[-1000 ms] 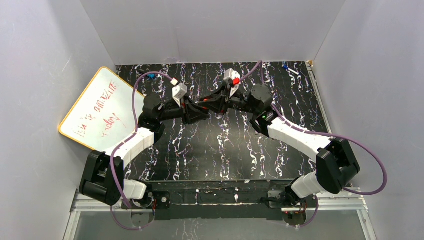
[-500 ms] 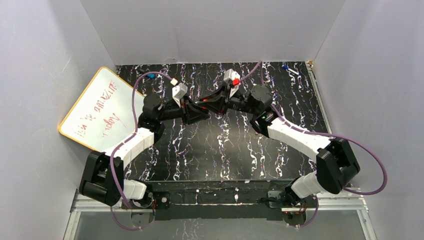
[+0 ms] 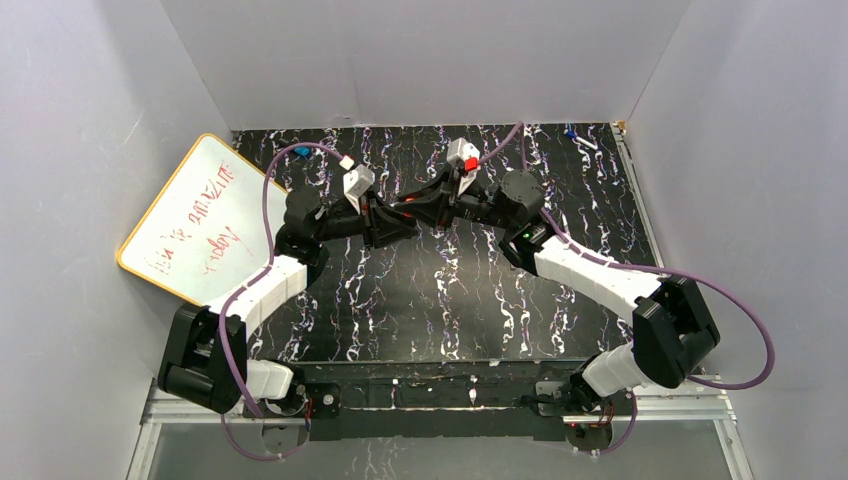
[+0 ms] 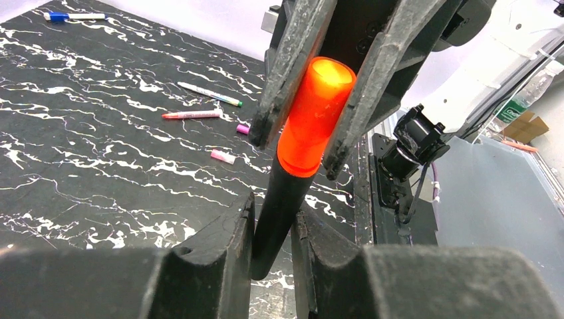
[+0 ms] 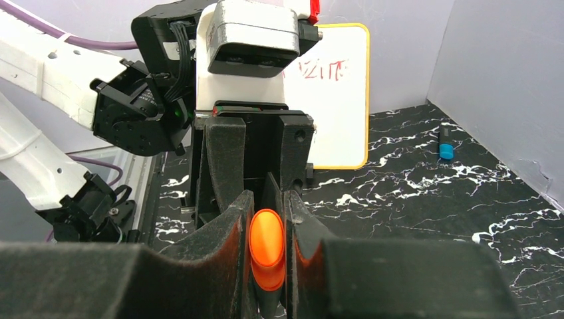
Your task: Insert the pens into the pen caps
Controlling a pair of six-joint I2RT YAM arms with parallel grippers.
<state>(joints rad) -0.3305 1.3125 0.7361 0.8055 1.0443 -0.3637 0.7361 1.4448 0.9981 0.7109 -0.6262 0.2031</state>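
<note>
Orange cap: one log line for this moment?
left fingers: grip black pen | right fingers: grip orange cap | cap on pen end

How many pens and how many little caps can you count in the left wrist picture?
Pens: 4 (black pen held in the left gripper; blue-ended pen, green-tipped pen and red pen on the table)
Caps: 3 (orange cap in the right gripper; magenta cap and pale pink cap on the table)
Total: 7

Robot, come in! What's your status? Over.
Left tool shut on pen. Right tool shut on orange cap. Cap on pen's end, above the table. Nothing in the way.
</note>
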